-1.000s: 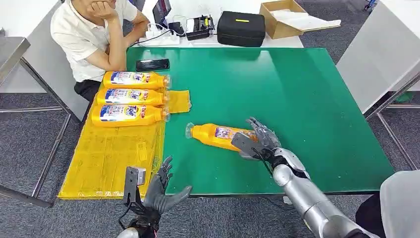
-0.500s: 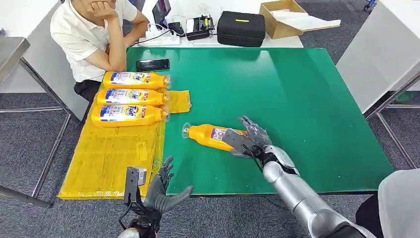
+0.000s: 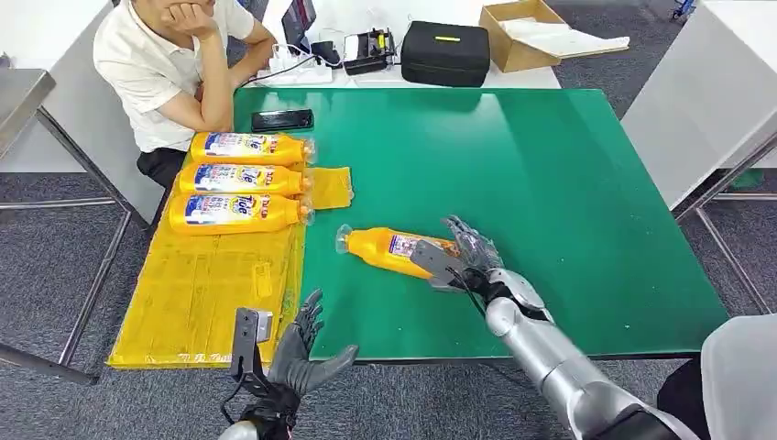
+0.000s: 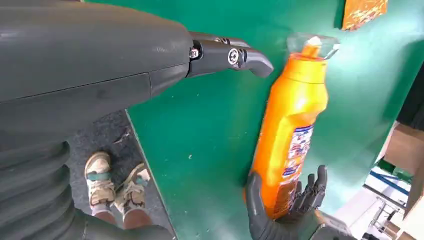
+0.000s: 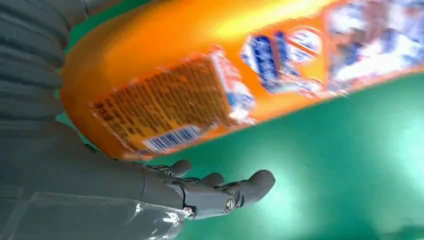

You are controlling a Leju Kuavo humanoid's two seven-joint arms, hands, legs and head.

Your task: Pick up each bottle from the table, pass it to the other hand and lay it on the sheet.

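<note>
An orange bottle (image 3: 385, 249) lies on the green table (image 3: 568, 165), clear cap toward the yellow sheet (image 3: 211, 293). My right hand (image 3: 463, 257) is open around its base end, thumb over the near side and fingers behind. The left wrist view shows the bottle (image 4: 290, 130) cupped at its base by the right hand (image 4: 285, 215). Close up, the bottle (image 5: 200, 85) sits against the palm above the right hand's fingers (image 5: 200, 192). My left hand (image 3: 298, 353) hovers open below the table's near edge, its fingers (image 4: 230, 55) spread. Three orange bottles (image 3: 240, 179) lie side by side on the sheet.
A person sits at the table's far left corner (image 3: 174, 64). A black phone (image 3: 281, 119), black case (image 3: 446, 52) and cardboard box (image 3: 522, 32) sit at the far edge. A white table (image 3: 705, 92) stands to the right. Someone's grey sleeve (image 3: 742, 376) is at bottom right.
My right hand and the bottle shifted left toward the sheet, then held nearly still. The left hand has barely moved.
</note>
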